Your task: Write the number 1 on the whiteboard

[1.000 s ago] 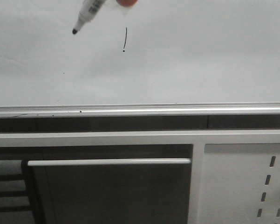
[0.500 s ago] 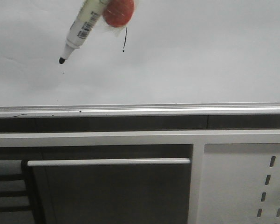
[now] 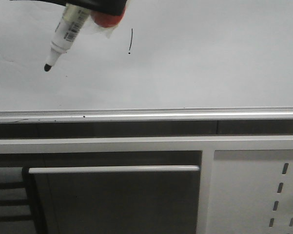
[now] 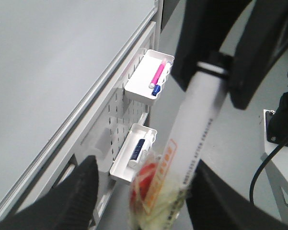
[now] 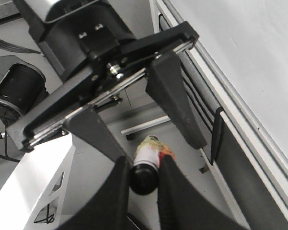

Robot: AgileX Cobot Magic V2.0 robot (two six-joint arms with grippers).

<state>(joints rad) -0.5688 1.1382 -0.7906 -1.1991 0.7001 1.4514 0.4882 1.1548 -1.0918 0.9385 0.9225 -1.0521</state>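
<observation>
The whiteboard (image 3: 209, 63) fills the upper front view, with its silver rail (image 3: 185, 115) below. The number 1 (image 3: 131, 40) is a thin black stroke with a dot at its lower end. A white marker (image 3: 64, 34) with a red blob and tape on its barrel hangs tilted left of the stroke, its black tip (image 3: 48, 68) pointing down-left. My right gripper (image 5: 144, 179) is shut on the marker's black rear end (image 5: 143, 181). My left gripper (image 4: 151, 201) is open, its fingers (image 4: 81, 191) either side of the marker (image 4: 196, 129). A black gripper part (image 3: 100, 5) shows at the front view's top edge.
Below the rail are a dark cabinet front with a white bar handle (image 3: 112, 169) and a white perforated metal panel (image 3: 263, 195). Two white trays (image 4: 144, 88) (image 4: 122, 168) holding pens hang on that panel (image 4: 116, 106). A cable (image 4: 266, 165) runs nearby.
The marker has moved down and to the left, away from the stroke. A black gripper part has come into view at the top edge. The stroke is unchanged.
</observation>
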